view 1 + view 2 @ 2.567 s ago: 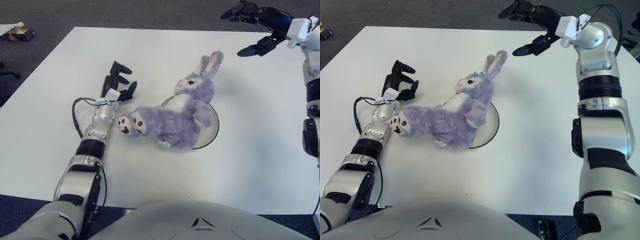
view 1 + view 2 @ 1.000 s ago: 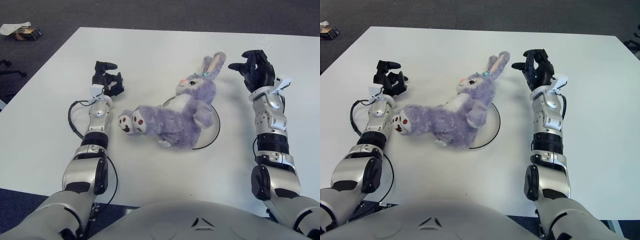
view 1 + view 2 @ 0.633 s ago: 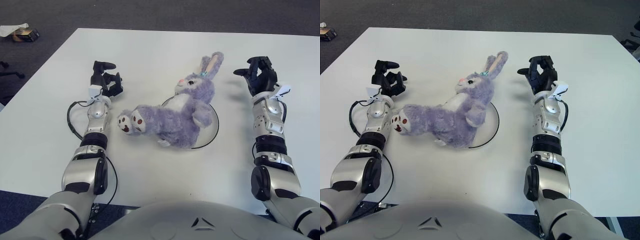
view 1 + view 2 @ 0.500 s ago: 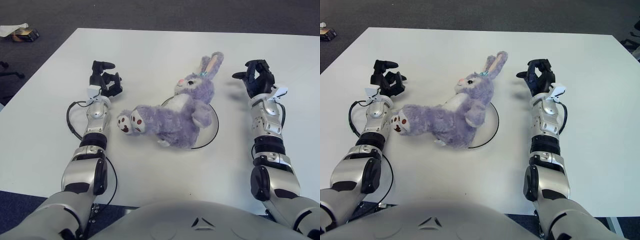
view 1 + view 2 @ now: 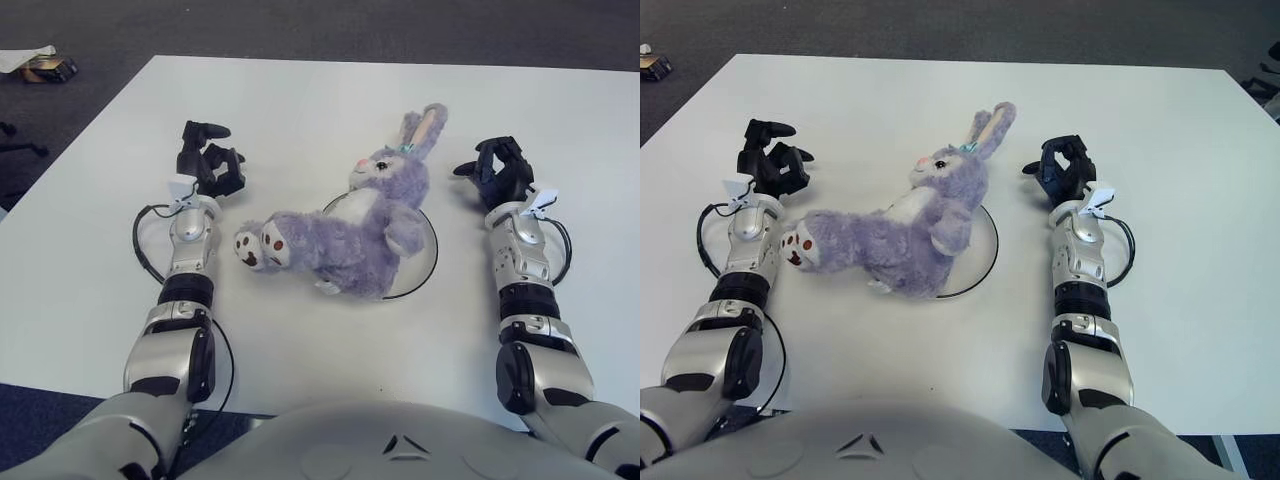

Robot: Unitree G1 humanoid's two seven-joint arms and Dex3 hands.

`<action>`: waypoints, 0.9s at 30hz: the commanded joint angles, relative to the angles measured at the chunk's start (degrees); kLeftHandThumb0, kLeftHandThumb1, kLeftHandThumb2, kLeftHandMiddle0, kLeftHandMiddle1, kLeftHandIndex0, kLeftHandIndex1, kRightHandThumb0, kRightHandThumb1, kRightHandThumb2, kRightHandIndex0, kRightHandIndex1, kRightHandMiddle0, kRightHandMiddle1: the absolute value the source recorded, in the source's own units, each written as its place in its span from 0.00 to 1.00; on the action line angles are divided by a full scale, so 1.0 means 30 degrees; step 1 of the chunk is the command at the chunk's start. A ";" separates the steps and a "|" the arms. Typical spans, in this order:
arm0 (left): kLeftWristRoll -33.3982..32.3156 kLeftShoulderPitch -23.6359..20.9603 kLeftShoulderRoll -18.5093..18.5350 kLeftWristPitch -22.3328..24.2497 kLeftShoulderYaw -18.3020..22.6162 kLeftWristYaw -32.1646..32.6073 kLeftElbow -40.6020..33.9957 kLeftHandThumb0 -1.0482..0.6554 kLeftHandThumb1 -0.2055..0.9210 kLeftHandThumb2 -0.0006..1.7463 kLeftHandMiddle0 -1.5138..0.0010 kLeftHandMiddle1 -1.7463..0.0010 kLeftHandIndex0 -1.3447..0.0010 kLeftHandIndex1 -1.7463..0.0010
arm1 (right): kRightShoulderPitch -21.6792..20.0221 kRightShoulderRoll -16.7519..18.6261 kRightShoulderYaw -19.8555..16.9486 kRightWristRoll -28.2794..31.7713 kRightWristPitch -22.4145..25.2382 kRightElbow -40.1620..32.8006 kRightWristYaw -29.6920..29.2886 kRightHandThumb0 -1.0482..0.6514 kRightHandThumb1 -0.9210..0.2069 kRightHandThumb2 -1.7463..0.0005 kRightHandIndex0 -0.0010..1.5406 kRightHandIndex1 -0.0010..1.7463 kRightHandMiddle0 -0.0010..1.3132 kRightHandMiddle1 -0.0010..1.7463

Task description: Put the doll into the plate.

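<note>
On the white table (image 5: 300, 90) there's a purple bunny doll (image 5: 345, 225) flopped on its side, torso and one arm over the plate (image 5: 428, 250), so it's in there, sort of. Its legs stick out past the rim toward the left hand (image 5: 208, 165), brown-padded feet ending just beside that forearm, a bit below the fingers. Head and pink-lined ears point up and away, off the far edge of the plate, roughly level with the right hand (image 5: 497, 175).

Both arms lie stretched forward along the table, one on each side of the doll. Left hand's black fingers (image 5: 205, 130) are loosely curled and hold nothing, with a gap between them and the doll's feet. Right hand's fingers (image 5: 1058, 168) are also loosely curled around nothing, near the plate's right rim but apart from it, and clear of the doll's ears.

Small stuff: a black cable (image 5: 145, 245) loops on the table beside the left forearm, and some clutter (image 5: 40, 65) sits on the dark floor off the far left corner.
</note>
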 commanded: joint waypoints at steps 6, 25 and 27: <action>-0.0096 0.2513 -0.0940 0.0923 -0.0513 -0.0700 -0.0971 0.61 0.55 0.69 0.62 0.02 0.78 0.00 | 0.1444 0.1293 0.0833 -0.0671 -0.1317 0.0070 -0.0446 0.39 0.23 0.49 0.44 0.89 0.27 1.00; -0.0108 0.3577 -0.0834 0.3799 -0.0837 -0.1547 -0.3463 0.61 0.49 0.74 0.57 0.02 0.76 0.00 | 0.1274 0.1213 0.1953 -0.3304 -0.5571 0.2924 -0.2190 0.37 0.38 0.38 0.55 1.00 0.36 1.00; -0.0193 0.3541 -0.0795 0.3787 -0.0762 -0.1641 -0.3504 0.61 0.45 0.77 0.56 0.01 0.74 0.00 | 0.1690 0.0831 0.2545 -0.4819 -0.7222 0.2877 -0.2941 0.37 0.38 0.37 0.57 1.00 0.36 1.00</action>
